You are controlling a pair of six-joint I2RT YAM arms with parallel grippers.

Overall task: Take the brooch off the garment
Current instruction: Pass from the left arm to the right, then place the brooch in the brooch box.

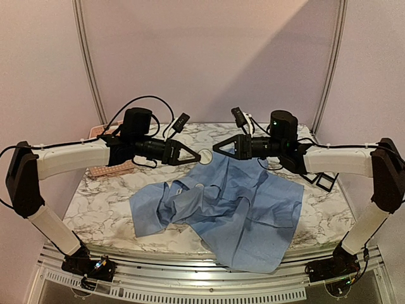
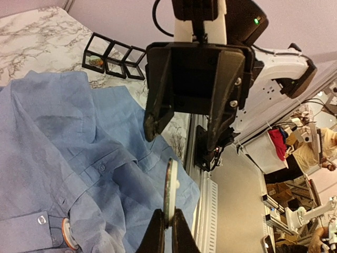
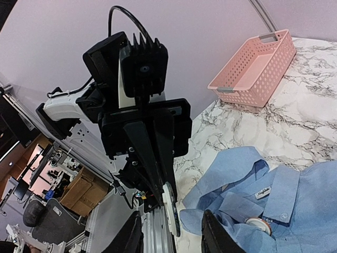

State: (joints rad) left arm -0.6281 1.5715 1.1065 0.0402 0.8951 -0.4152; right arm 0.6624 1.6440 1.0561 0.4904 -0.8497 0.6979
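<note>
Nearest, ribbed aluminium rail [image 1: 209, 292] carrying black arm bases [image 1: 88, 266]. Next, white grey-veined marble-look table top [image 1: 101, 202], hard and glossy, under large light blue long-sleeved button-up shirt [image 1: 240, 209] of thin cloth, spread in soft creases, hem drooping over near edge, collar toward far side. By collar, small round orange-rimmed piece [image 2: 68, 233] lying on cloth; part of brooch or not, impossible to tell. Above collar, left gripper [image 1: 197, 156] pinched tight on rim of thin, rigid, pale round disc [image 2: 170, 184], judged to be brooch, raised clear of garment. Facing it, just beside, right gripper [image 2: 183, 136] with black wedge-shaped jaws apart, holding nothing. Step in hand, as judged: passing freed brooch to right gripper. For clean result: firm pinch on narrow, slippery edge; right gripper closed on disc before left lets go; travel high enough to avoid snagging loose folds. Beyond, pink perforated plastic basket [image 3: 253, 68] at far left, row of black open-frame display boxes [image 2: 113, 55] at far right.
</note>
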